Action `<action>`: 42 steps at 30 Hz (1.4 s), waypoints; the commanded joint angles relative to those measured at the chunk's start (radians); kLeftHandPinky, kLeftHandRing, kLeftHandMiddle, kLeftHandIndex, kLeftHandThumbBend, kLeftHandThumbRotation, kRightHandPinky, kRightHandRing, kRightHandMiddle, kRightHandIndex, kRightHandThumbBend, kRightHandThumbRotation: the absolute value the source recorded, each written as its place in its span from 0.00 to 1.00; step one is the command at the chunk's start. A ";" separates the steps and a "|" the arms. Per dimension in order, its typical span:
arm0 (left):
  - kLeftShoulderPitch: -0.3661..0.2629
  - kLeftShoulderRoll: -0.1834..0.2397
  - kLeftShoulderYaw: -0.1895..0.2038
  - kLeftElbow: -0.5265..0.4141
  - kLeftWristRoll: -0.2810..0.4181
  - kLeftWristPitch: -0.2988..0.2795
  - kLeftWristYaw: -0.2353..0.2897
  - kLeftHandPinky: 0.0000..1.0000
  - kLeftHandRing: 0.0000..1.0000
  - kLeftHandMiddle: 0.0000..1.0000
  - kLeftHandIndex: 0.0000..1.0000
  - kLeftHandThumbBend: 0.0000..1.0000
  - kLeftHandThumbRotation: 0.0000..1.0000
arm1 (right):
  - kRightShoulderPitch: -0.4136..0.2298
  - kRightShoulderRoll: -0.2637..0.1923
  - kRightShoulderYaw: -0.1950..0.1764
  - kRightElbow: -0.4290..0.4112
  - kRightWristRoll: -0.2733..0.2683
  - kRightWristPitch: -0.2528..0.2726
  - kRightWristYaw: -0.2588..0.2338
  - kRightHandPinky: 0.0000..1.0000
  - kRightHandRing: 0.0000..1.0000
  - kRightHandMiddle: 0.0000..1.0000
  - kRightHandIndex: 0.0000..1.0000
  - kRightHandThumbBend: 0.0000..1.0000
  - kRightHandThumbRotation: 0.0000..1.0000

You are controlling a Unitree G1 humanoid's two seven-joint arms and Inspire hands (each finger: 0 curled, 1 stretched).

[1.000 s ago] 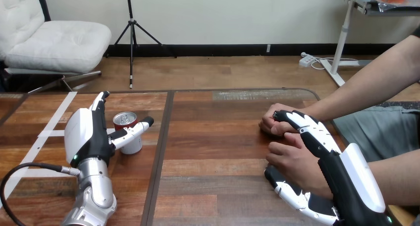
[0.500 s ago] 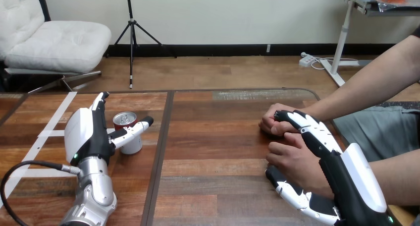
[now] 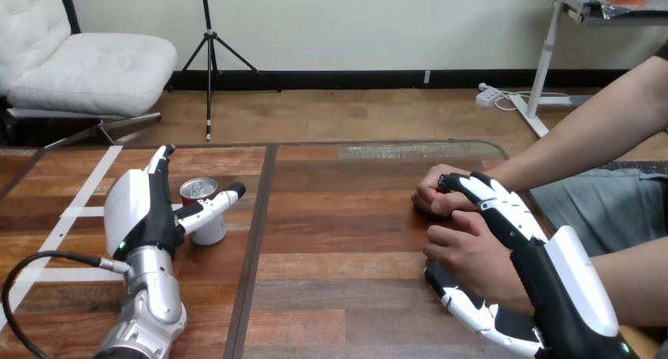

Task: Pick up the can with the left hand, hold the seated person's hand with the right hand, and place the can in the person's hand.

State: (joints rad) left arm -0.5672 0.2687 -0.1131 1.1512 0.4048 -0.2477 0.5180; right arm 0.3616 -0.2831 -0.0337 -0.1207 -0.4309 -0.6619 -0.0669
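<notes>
Right hand [image 3: 551,272], the largest thing in view, comes up from the near right corner of the surface [image 3: 339,241] and hovers open above the person's nearer hand [image 3: 469,257]. Its fingers [image 3: 492,198] run along the far side of that hand and its thumb [image 3: 465,305] lies along the near side, so the person's hand sits below them. The fingertips bend down above the person's farther hand [image 3: 429,195], a loose fist resting on the wood close to the right edge. The left hand [image 3: 146,213] stands on the left half of the surface with its fingers [image 3: 160,160] straight and released. They rise on the can's left, while its thumb [image 3: 211,205] reaches across the near side of the can [image 3: 206,231]. The can stands upright between them, just left of the dark seam [image 3: 258,233] that runs from the far edge to the near edge. That seam and a stretch of bare wood lie between the can and the person's hands, which are well apart from it. White tape strips [image 3: 79,194] cross the boards toward the left edge. Against the frames of a second ago, the can stands in the same spot. Both robot hands have hardly shifted, and the right one is a touch nearer the right edge. The can's silver top faces up, and I cannot tell what is inside.
</notes>
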 commanded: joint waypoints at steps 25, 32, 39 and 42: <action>-0.121 -0.001 -0.037 0.034 0.006 0.010 -0.009 0.77 0.86 0.92 0.92 0.92 0.51 | -0.020 -0.013 -0.019 -0.063 0.003 0.005 0.012 1.00 0.97 0.91 0.87 0.43 0.47; -0.127 -0.003 -0.040 0.038 0.006 0.009 -0.009 0.75 0.85 0.90 0.91 0.91 0.49 | -0.019 -0.010 -0.018 -0.066 -0.001 0.009 0.013 1.00 0.97 0.91 0.87 0.42 0.47; -0.132 -0.007 -0.037 0.041 0.001 0.006 -0.012 0.74 0.84 0.89 0.89 0.91 0.47 | -0.015 -0.010 -0.015 -0.075 0.003 0.018 0.019 1.00 0.97 0.91 0.87 0.43 0.48; -0.135 -0.009 -0.037 0.043 0.001 0.009 -0.011 0.73 0.83 0.88 0.89 0.90 0.46 | -0.015 -0.011 -0.015 -0.074 0.001 0.017 0.018 1.00 0.97 0.91 0.87 0.43 0.48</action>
State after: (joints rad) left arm -0.6135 0.2638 -0.1443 1.1917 0.4046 -0.2306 0.4994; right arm 0.3799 -0.2830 -0.0403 -0.1464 -0.4337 -0.6435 -0.0481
